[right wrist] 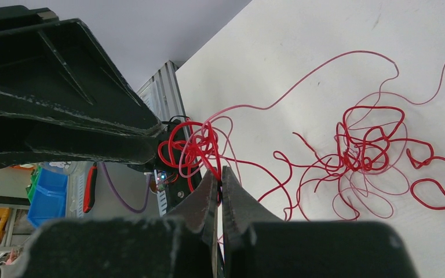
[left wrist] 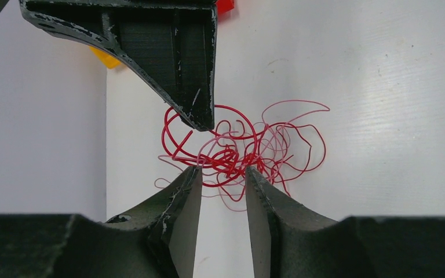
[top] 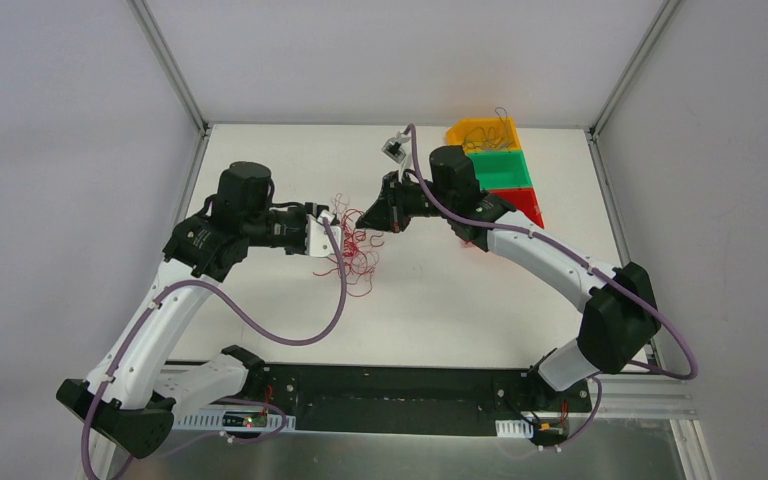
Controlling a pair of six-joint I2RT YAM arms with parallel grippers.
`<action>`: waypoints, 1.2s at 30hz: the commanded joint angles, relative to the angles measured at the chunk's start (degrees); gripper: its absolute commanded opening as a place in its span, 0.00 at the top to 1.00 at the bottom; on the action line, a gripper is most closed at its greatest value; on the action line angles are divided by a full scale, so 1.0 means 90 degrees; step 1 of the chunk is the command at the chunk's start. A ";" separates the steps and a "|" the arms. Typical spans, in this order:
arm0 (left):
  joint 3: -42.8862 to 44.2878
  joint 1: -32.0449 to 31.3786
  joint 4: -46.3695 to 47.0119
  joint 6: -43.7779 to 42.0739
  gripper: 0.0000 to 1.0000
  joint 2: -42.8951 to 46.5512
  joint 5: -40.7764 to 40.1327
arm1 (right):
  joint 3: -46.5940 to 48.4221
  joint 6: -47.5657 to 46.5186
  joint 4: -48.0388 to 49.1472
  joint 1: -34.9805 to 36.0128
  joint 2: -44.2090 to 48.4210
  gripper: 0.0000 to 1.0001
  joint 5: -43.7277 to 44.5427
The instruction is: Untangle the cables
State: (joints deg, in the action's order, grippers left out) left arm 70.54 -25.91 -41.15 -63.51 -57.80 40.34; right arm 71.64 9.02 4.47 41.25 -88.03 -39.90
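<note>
left jaws: part-open, fingertips (left wrist: 186, 188) apart with a clear gap. Red strands cross the gap right at the tips. Cannot tell whether any strand is squeezed.
right jaws: closed flat, fingertips (right wrist: 204, 200) pressed together. Red strands run into the seam at the tip, pinched there by the look of it.
jaws vs jaws: tip to tip, almost touching, over the middle of the surface (top: 440, 300), a bit left of centre. In the left wrist view, right tip sits just above and left of the left tips.
cables (top: 356, 250): red tangle, directly under the two tips and spilling toward the near side.
cables, right wrist view: two masses. Small clump (right wrist: 192, 145) tight, raised at the tips of both jaws. Big knot (right wrist: 368, 142) looser, lying flat on the surface off to the right. A few long strands join the two.
cables, left wrist view: loops fan out just beyond the left tips, thinner pink cables tangled in with the red ones.
left arm (top: 155, 325): in from the left, wrist pointing right.
right arm (top: 545, 258): arched in from the right, wrist pointing left.
bins: yellow bin (top: 460, 133), green bin (top: 500, 170), red bin (top: 530, 206) in a row at the far right corner, well apart from the cables. Thin wire loops in the yellow one.
purple hose (top: 290, 335): slack loop off the left arm, beside the tangle, not in it.
</note>
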 commanded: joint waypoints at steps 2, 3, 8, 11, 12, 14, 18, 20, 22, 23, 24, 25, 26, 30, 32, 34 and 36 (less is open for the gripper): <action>-0.0049 -0.0051 -0.0057 -0.0198 0.67 -0.0275 0.0316 | 0.0053 0.0146 0.0286 0.0044 0.0360 1.00 -0.0244; -0.0091 -0.0051 -0.0057 -0.0245 0.68 -0.0307 0.0311 | 0.0040 0.0180 0.0307 0.0050 0.0360 1.00 -0.0258; -0.0281 -0.0051 -0.0067 -0.0402 0.76 -0.0320 0.0233 | 0.0024 0.0277 0.0337 0.0041 0.0410 1.00 -0.0264; -0.0303 -0.0051 -0.0067 -0.0399 0.87 -0.0285 0.0202 | 0.0019 0.0319 0.0353 0.0021 0.0389 1.00 -0.0320; -0.0295 -0.0056 -0.0067 -0.0370 0.92 -0.0272 0.0176 | 0.0023 0.0325 0.0372 0.0016 0.0370 1.00 -0.0331; -0.0220 -0.0069 -0.0067 -0.0187 1.00 -0.0262 0.0131 | 0.0058 0.0303 0.0396 0.0000 0.0320 1.00 -0.0324; 0.0154 -0.0081 -0.0057 0.0877 1.00 -0.0204 0.0340 | 0.0182 0.0119 0.0401 -0.0147 0.0080 1.00 -0.0167; 0.0355 -0.0083 -0.0062 0.1617 1.00 -0.0217 0.0598 | 0.0262 0.0036 0.0389 -0.0328 -0.0164 1.00 -0.0045; 0.0572 -0.0081 -0.0059 0.2417 1.00 -0.0300 0.0761 | 0.0405 0.0007 0.0365 -0.0509 -0.0528 1.00 -0.0002; 0.0679 -0.0080 -0.0057 0.2837 1.00 -0.0363 0.0837 | 0.0516 -0.0066 0.0275 -0.0578 -0.0710 1.00 0.0072; 0.0812 -0.0080 -0.0050 0.3249 1.00 -0.0435 0.0885 | 0.0611 -0.0134 0.0172 -0.0630 -0.0864 1.00 0.0125; 0.0968 -0.0080 -0.0017 0.3714 1.00 -0.0535 0.0880 | 0.0686 -0.0211 0.0077 -0.0659 -0.0993 1.00 0.0172; 0.1117 -0.0068 0.0045 0.4213 1.00 -0.0631 0.0836 | 0.0732 -0.0284 0.0023 -0.0674 -0.1092 0.99 0.0225; 0.1457 0.0544 0.0863 0.6362 1.00 -0.0937 0.0941 | 0.0682 -0.0538 -0.0080 -0.0676 -0.1008 0.98 0.0208; 0.1560 0.0959 0.1276 0.7497 1.00 -0.1078 0.0836 | 0.0602 -0.0906 -0.0260 -0.0682 -0.0752 0.96 0.0219; 0.1795 0.1173 0.1367 0.7883 1.00 -0.1228 0.0667 | 0.0509 -0.1416 -0.0458 -0.0722 -0.0474 0.86 0.0203; 0.1921 0.1187 0.1349 0.7985 1.00 -0.1262 0.0363 | 0.0499 -0.1668 -0.0817 -0.0808 -0.0195 0.64 0.0158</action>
State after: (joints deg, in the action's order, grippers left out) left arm 82.54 -16.32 -34.22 -5.63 -69.63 44.31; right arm 75.88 2.48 1.65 35.75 -96.40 -40.01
